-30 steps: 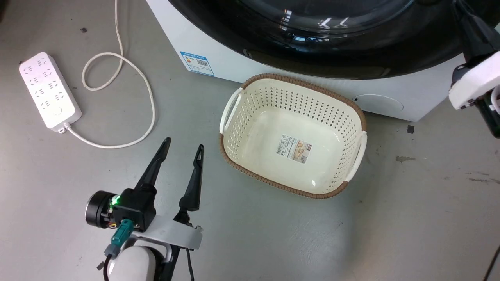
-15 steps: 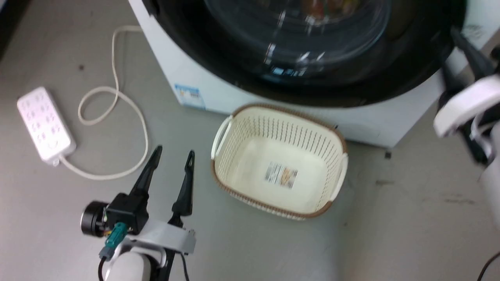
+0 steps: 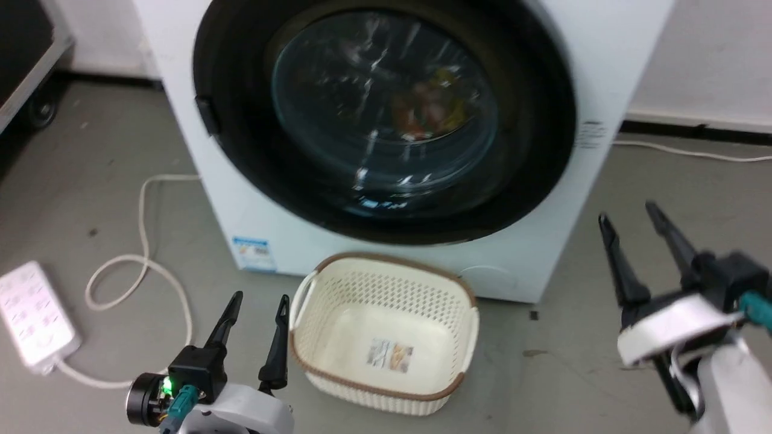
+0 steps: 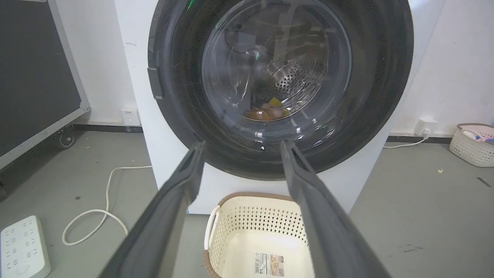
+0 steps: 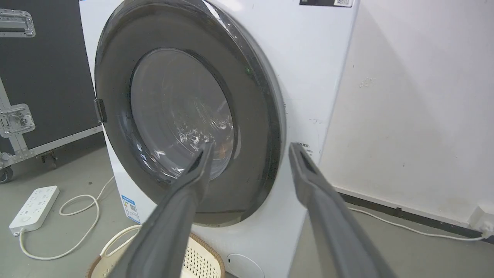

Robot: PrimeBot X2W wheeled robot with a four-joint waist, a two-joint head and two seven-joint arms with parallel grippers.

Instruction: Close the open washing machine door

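jaws left and right apart, empty — washing machine door (image 3: pixel 384 120) flush, blue label sticker (image 3: pixel 254 254) below it illegible

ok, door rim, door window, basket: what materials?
Door rim: probably glossy black plastic; it mirrors light. Door window: clear glass or similar; the drum's holes show through it. Basket: cream moulded plastic, matte, perforated, with a brown woven-look trim on its rim.
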